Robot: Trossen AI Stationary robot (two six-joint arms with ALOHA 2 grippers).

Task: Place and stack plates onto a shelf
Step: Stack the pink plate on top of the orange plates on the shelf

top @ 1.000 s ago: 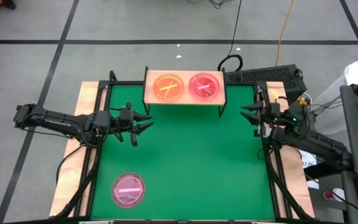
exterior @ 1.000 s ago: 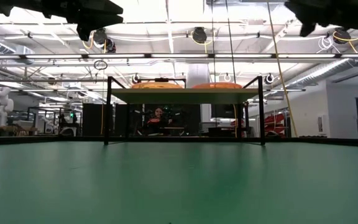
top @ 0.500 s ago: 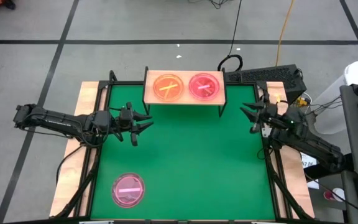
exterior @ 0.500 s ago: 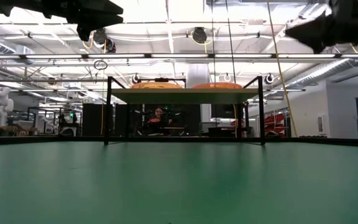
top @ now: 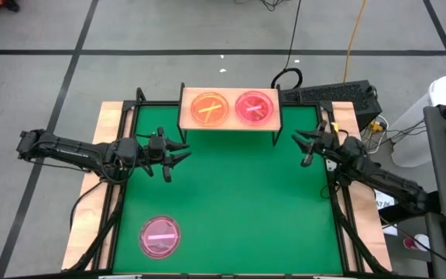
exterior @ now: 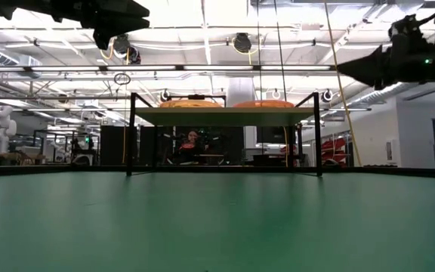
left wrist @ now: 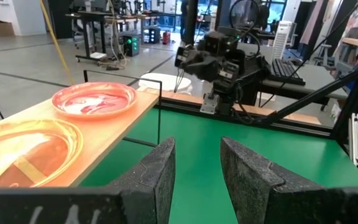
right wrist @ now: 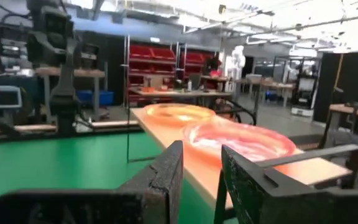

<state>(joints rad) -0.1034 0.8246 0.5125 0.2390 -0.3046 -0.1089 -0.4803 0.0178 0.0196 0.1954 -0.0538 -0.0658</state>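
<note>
From my remote station: the shelf [top: 230, 109] stands at the far edge of the green counter [top: 238, 201], carrying an orange plate [top: 210, 108] on its left and a pink plate [top: 254, 106] on its right, side by side. A second pink plate [top: 161, 236] lies alone on the counter's near left. My left pincer [top: 178, 152] hovers released just left of the shelf, holding nothing. My right pincer [top: 302, 147] hangs released near the shelf's right end, also holding nothing.
</note>
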